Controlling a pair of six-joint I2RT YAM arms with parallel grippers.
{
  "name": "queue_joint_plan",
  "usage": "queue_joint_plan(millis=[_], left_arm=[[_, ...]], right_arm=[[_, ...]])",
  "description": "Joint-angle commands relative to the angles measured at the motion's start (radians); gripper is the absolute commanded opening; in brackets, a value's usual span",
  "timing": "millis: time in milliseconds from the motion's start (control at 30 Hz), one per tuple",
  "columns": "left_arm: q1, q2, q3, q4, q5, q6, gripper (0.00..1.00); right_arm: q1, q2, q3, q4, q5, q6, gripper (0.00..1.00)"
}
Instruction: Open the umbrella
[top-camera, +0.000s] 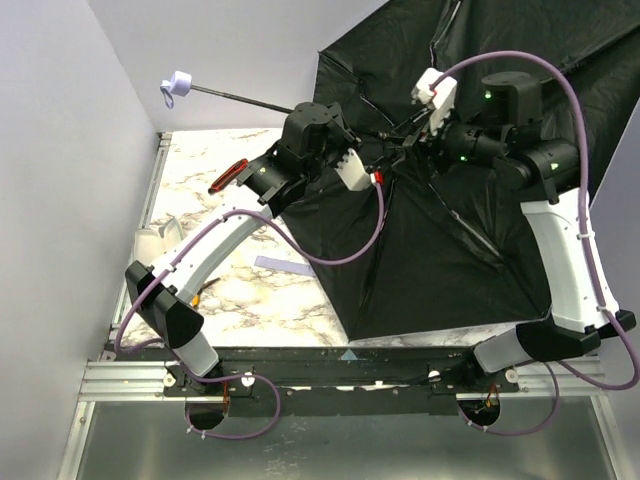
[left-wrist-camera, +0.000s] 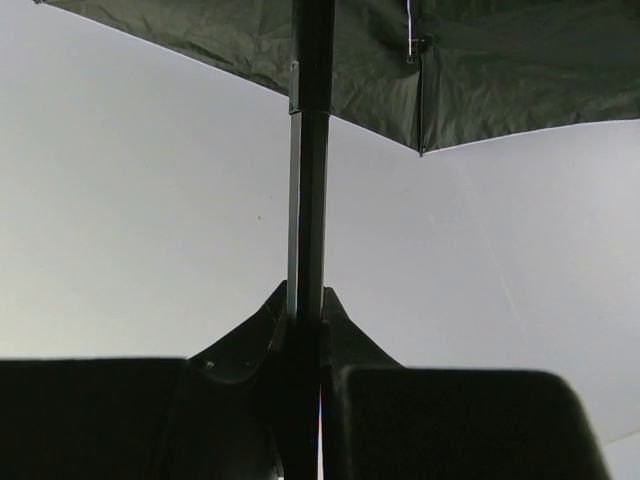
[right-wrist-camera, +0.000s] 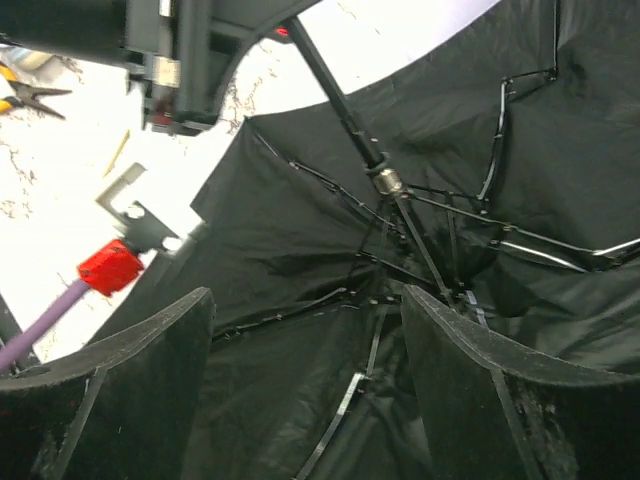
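Only overhead: handle (top-camera: 178, 86) of umbrella (top-camera: 450, 250)

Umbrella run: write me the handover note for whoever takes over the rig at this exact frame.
Left gripper: shut on the umbrella's shaft.
Right gripper: open, empty, facing the ribs inside the canopy.
Umbrella: handle points far left; the black-lined canopy is spread over the right of the marble table.
Done: canopy largely spread.
Left: some ribs look kinked; cannot tell if the runner is latched, so probably push it home.
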Motion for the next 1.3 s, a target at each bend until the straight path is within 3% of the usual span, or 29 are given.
queue_joint_plan(millis=[0,67,267,467,567,733,1133,1267], left_arm=[[0.003,-0.003,0.023,0.218,-0.105,-0.143,0.00],[0.001,0.005,-0.020,0.330,-0.137,-0.133,0.00],[-0.009,0.010,-0.053,0.480,-0.149,-0.182,0.00],[-0.009,-0.089,-0.222,0.600,-0.013,-0.220,0.00],[-0.009,-0.120,-0.264,0.605,0.025,-0.231,0.00],[-0.010,-0.149,-0.298,0.631,0.062,-0.256,0.00],[-0.052,-0.197,-0.389,0.685,0.112,-0.270,0.00],[-0.065,-0.200,-0.387,0.678,0.105,-0.279,0.00]], right_arm=[[0.156,-0.001,-0.012,0.071,0.328,-0.113,0.72],[0.201,0.034,0.010,0.100,0.473,-0.177,0.72],[0.218,0.115,0.132,0.119,0.490,-0.295,0.67],[0.218,0.043,-0.060,0.356,0.476,-0.472,0.61],[0.215,-0.004,-0.140,0.416,0.455,-0.559,0.59],[0.214,-0.055,-0.232,0.354,0.375,-0.680,0.57],[0.236,-0.005,-0.286,0.482,0.406,-0.691,0.63],[0.247,0.010,-0.318,0.534,0.460,-0.747,0.57]])
